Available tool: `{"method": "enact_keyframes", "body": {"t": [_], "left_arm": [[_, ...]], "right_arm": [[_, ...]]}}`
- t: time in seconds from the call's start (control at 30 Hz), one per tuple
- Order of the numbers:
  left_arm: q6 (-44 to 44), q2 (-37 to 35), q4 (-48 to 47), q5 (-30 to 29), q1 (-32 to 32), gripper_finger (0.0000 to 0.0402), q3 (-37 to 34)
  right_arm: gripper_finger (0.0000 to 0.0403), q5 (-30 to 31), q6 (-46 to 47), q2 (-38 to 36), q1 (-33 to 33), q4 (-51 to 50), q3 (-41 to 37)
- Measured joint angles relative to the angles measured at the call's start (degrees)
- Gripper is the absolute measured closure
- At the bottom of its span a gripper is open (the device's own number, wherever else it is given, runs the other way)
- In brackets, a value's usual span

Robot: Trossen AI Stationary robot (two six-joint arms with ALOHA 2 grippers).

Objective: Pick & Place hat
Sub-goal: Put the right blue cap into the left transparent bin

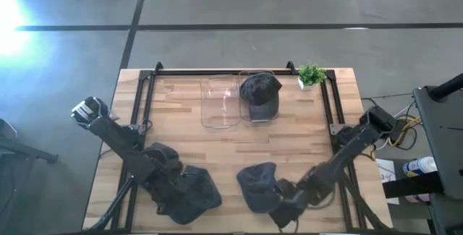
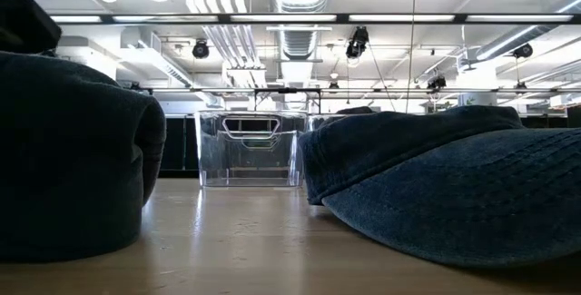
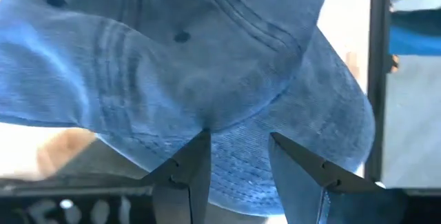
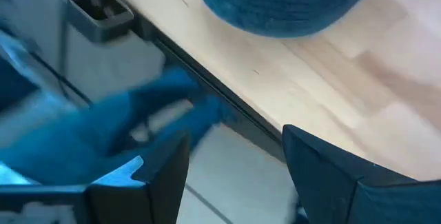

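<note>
On the wooden counter (image 1: pixel 289 141), the left end effector (image 3: pixel 238 176) sits spread at the brim of a dark denim cap (image 1: pixel 189 191) near left, ready to pinch, while the right end effector (image 4: pixel 234 176), also spread, hangs beside a second denim cap (image 1: pixel 259 184), and a third cap (image 1: pixel 260 94) fills the far clear bin (image 1: pixel 249 116).

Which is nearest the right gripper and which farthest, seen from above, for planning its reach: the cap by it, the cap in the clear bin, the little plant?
From the right gripper:
1. Cap by it, front edge of the table, just beside it.
2. Cap in the clear bin, at the back, middle.
3. Little plant, back right corner.
</note>
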Motion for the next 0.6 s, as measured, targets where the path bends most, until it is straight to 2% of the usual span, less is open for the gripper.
{"method": "enact_keyframes", "body": {"t": [0.13,0.2,0.47,0.6], "left_arm": [[0.66,0.0,0.04,-3.48,0.02,0.0262,0.0],[1.03,0.0,0.18,-4.9,0.04,0.0262,0.0],[8.13,0.0,0.14,-14.09,0.83,0.0262,3.31],[16.03,0.04,1.51,-23.9,2.04,0.0262,5.92]], "right_arm": [[0.0177,10.87,11.54,1.46,4.28,2.65,-0.1],[0.0177,14.38,15.15,2.6,5.7,3.16,-0.11],[0.0177,19.75,18.96,11.16,7.15,13.75,-0.22],[0.0177,25.62,22.14,14.67,7.63,15.88,0.41]]}}
